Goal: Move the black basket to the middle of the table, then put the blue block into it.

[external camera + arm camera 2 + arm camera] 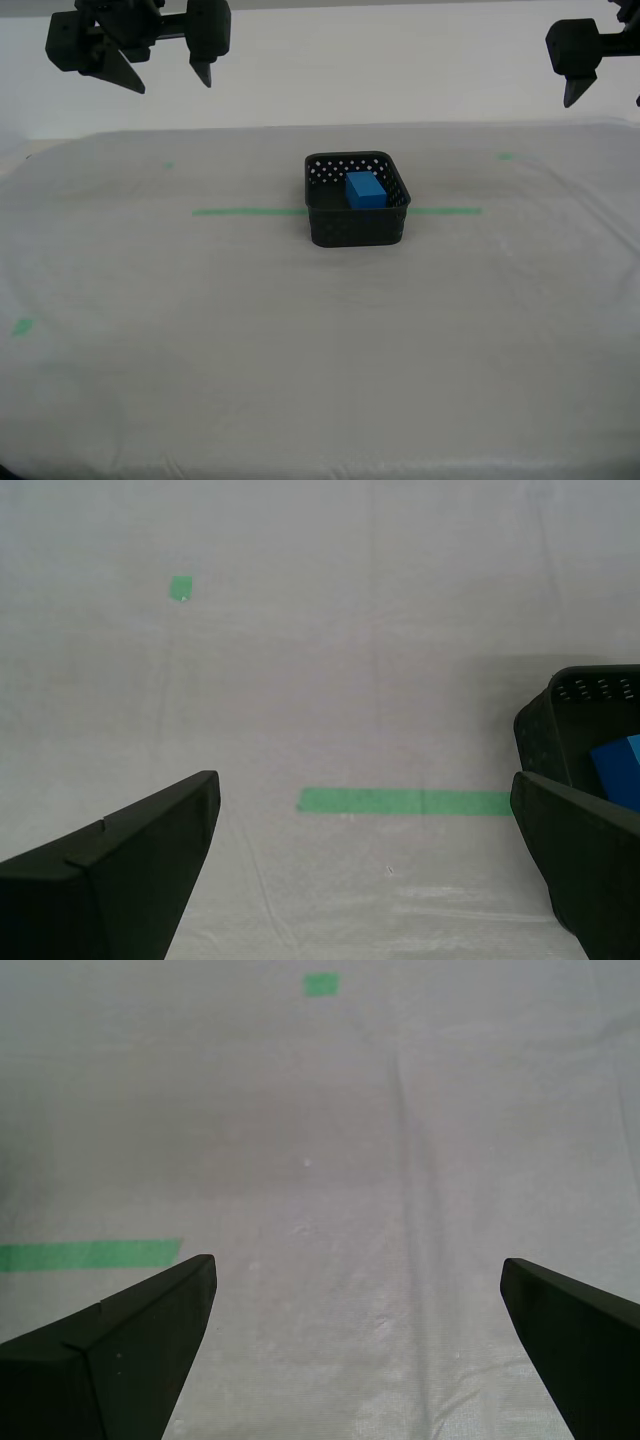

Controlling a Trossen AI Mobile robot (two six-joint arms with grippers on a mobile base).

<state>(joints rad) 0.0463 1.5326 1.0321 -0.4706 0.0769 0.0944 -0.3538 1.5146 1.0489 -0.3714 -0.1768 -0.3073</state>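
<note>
The black basket (358,230) sits at the middle of the table (300,360), across the green tape line (245,211). The blue block (365,190) lies inside it. In the second wrist view the basket (545,730) and a corner of the block (620,765) show past one fingertip. My second gripper (172,82) (362,780) hangs open and empty high at the exterior view's left. My first gripper (603,90) (355,1262) hangs open and empty high at the exterior view's right, partly cut off by the frame edge. Both are well apart from the basket.
Small green tape marks (168,165) (505,156) (22,326) lie on the cloth. One end of the tape line (90,1254) and one mark (320,982) show under my first gripper. A pale wall stands behind the table.
</note>
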